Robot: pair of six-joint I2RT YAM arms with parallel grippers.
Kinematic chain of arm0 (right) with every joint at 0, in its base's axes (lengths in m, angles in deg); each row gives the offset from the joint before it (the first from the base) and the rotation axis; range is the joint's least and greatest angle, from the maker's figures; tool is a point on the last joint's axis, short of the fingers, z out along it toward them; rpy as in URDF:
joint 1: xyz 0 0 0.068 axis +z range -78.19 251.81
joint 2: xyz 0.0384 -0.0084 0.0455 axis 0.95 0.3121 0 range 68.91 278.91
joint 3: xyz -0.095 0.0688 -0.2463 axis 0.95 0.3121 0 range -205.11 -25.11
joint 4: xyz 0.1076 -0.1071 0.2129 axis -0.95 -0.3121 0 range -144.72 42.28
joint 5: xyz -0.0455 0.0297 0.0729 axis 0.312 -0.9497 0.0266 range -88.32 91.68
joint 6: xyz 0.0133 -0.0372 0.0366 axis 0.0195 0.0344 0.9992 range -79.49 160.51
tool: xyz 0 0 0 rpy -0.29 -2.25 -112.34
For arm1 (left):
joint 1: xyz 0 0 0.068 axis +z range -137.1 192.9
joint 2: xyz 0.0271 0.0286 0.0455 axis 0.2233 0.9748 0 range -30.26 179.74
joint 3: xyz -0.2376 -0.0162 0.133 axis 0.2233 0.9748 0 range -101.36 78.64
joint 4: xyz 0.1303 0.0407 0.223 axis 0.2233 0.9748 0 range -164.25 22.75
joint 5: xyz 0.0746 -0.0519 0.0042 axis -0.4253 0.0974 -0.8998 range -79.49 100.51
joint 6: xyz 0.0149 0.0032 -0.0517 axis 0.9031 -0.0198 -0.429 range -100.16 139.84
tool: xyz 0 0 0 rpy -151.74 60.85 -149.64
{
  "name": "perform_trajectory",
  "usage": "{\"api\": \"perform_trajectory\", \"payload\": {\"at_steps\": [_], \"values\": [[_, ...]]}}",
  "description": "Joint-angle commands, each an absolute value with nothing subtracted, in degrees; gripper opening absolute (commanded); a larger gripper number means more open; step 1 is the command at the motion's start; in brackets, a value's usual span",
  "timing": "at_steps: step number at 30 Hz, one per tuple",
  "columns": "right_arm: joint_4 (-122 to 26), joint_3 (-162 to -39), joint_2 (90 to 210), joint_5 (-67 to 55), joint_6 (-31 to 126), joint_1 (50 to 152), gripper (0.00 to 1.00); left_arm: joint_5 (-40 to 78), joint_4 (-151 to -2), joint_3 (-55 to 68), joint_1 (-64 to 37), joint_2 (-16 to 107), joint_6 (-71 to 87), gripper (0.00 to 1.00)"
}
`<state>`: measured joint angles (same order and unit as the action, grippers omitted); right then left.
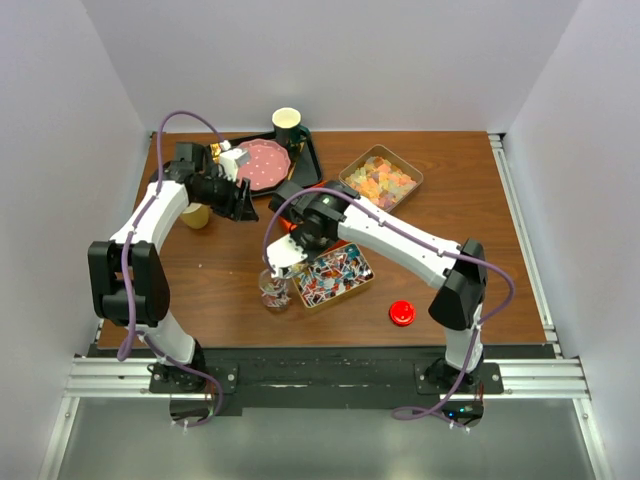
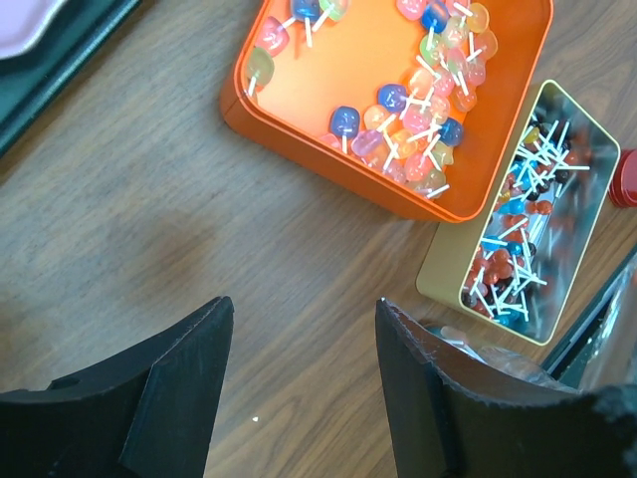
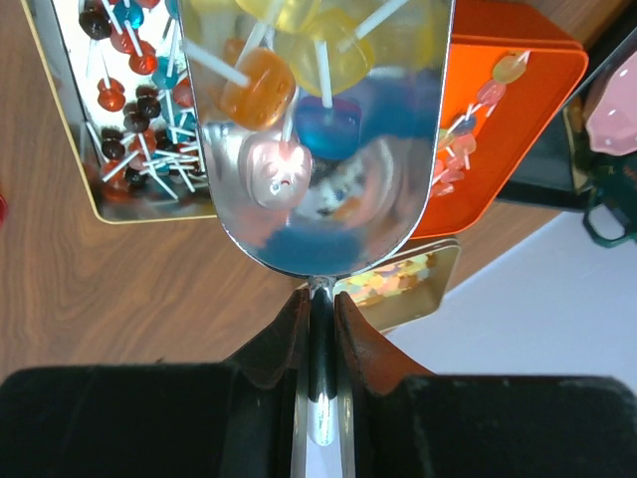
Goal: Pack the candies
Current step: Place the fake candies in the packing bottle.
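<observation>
Plain white walls enclose a brown wooden table, evenly lit, with aluminium rails along its near edge.

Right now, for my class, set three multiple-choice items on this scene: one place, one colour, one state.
1. The red lid lies: A on the floor; B on the table; C on a shelf.
2. The plate is: A pink; B blue; C green.
3. The scoop in the right gripper is: A empty; B holding candies; C upside down.
Key: B, it sits on bare wood; A, pink shows in the top view; B, candies lie in its bowl in the right wrist view.
</observation>
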<state>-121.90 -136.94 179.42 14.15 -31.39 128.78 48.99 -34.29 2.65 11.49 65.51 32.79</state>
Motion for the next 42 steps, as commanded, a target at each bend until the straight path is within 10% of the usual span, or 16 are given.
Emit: {"api": "perform_trajectory", "payload": {"at_steps": [1, 42], "values": [[-123.5, -137.3, 178.3, 20.2, -35.2, 129.6, 0.0, 48.9, -37.1, 2.7, 12.2, 62.6, 32.4, 0.63], [-130.8, -141.4, 177.8, 23.7, -25.2, 134.7, 0.0, 50.2, -38.2, 7.6, 12.4, 55.9, 32.4, 0.64]]}}
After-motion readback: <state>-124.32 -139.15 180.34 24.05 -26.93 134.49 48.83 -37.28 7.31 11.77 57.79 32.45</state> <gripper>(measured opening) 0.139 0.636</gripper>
